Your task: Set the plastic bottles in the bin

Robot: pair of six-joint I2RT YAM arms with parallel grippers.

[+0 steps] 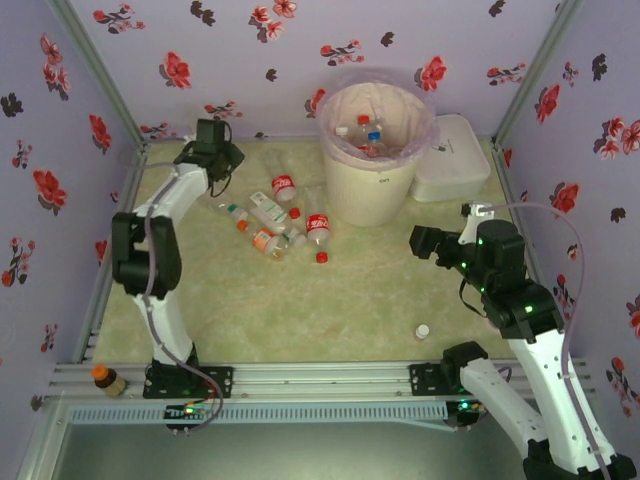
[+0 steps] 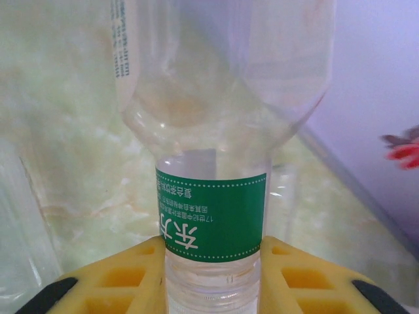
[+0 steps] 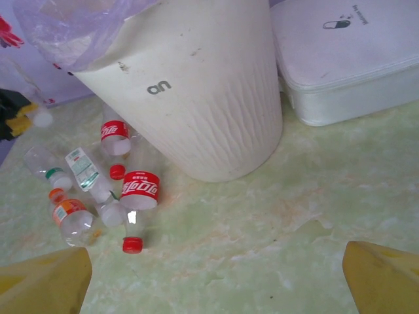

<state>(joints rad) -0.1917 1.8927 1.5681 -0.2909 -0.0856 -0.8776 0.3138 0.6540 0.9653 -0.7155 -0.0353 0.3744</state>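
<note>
The left arm reaches far forward, its gripper (image 1: 214,140) clamped on a clear bottle (image 2: 216,216) between its yellow fingers (image 2: 118,278). The right arm is bent, its gripper (image 1: 422,241) spread wide.

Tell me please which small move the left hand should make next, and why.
Probably lift a little, straight up. The left hand is shut on the green-labelled bottle, and the bin, to its right, has a tall wall that the bottle must clear.
</note>
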